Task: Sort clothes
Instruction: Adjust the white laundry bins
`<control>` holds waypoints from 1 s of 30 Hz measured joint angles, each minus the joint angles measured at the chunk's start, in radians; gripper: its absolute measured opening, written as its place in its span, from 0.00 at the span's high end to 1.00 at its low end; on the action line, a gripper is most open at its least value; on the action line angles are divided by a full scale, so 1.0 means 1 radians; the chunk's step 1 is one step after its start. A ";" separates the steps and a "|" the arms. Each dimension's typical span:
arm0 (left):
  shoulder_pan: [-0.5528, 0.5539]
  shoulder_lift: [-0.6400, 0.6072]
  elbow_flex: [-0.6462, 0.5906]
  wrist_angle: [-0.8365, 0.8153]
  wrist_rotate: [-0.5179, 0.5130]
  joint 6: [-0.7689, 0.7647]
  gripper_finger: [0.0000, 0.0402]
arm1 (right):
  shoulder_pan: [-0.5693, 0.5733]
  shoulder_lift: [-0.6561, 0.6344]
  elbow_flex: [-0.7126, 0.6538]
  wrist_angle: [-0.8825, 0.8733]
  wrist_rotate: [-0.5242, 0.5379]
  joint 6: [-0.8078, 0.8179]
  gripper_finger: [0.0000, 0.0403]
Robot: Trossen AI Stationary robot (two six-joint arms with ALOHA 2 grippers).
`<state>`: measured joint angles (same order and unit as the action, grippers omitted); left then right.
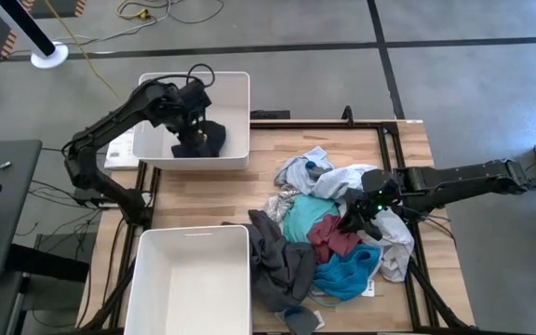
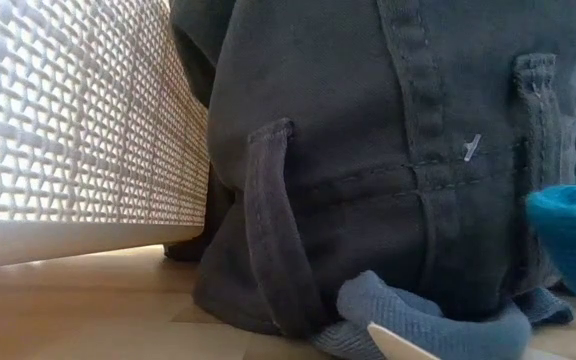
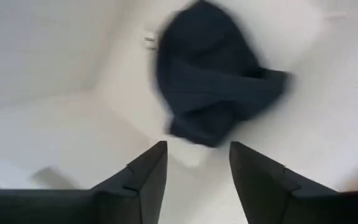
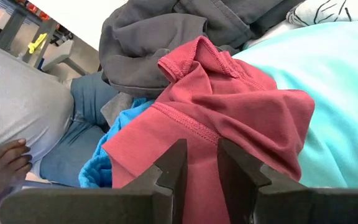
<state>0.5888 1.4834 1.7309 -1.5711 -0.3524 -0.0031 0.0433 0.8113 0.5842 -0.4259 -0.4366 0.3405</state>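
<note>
left claw: spread over navy garment in far bin | right claw: narrowly parted, over maroon shirt on pile

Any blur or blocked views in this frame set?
Left wrist view: the dark garment in the white bin is smeared by motion, its edges soft, while the left gripper reads sharp, jaws apart. Low view: grey pants fill much of the lens, in focus, hiding part of the table. Right wrist view: sharp on the maroon garment. High view: even light, no glare.
</note>
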 joint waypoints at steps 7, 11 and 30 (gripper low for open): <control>-0.061 -0.058 -0.020 0.000 0.181 0.103 0.56 | 0.000 0.000 0.000 0.000 0.000 0.000 0.73; -0.116 -0.068 -0.088 0.001 0.200 0.166 0.56 | 0.000 0.000 0.000 0.000 0.000 0.000 0.73; -0.112 -0.066 -0.316 0.104 0.043 0.251 0.58 | 0.000 0.000 0.000 0.000 0.000 0.000 0.73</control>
<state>0.4769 1.4170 1.4152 -1.4668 -0.3090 0.2476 0.0433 0.8116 0.5842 -0.4259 -0.4362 0.3405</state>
